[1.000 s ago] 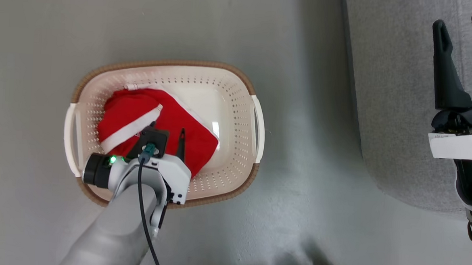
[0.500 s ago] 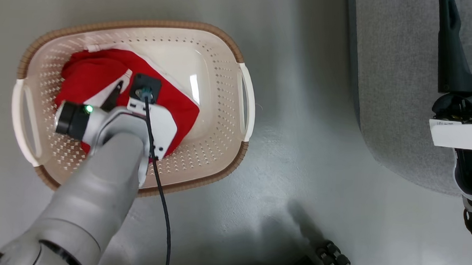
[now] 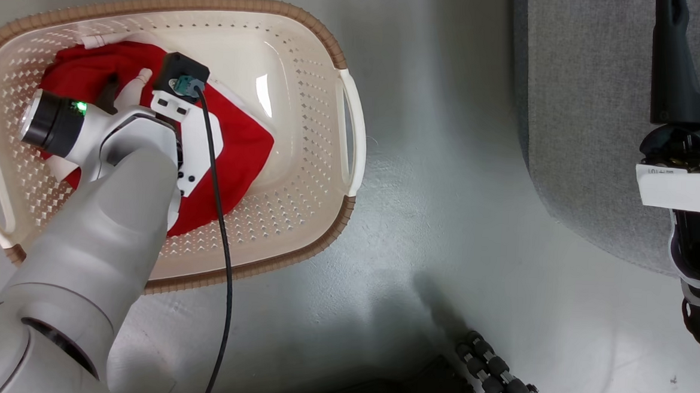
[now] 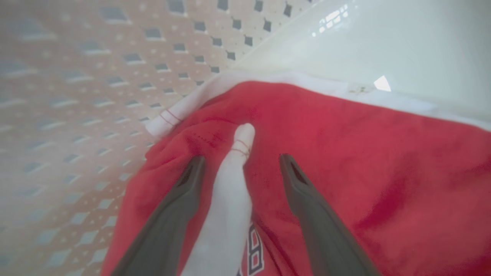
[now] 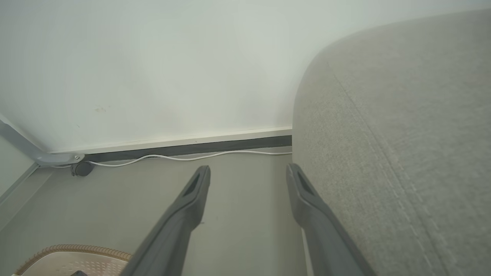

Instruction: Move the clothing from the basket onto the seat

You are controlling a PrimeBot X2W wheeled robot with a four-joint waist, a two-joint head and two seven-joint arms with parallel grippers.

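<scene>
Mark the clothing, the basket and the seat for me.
clothing [image 4: 345, 153]: left wrist view, on open red fabric.
basket [image 3: 310, 158]: head view, on its perforated right wall.
seat [image 5: 402, 134]: right wrist view, on grey upholstery.

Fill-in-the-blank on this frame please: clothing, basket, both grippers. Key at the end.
1. The clothing in the basket is mostly ____.
2. The left gripper, over the clothing, has its jaws ____.
3. The right gripper holds ____.
4. The basket stands on the ____.
Missing: red; open; nothing; floor.
</scene>
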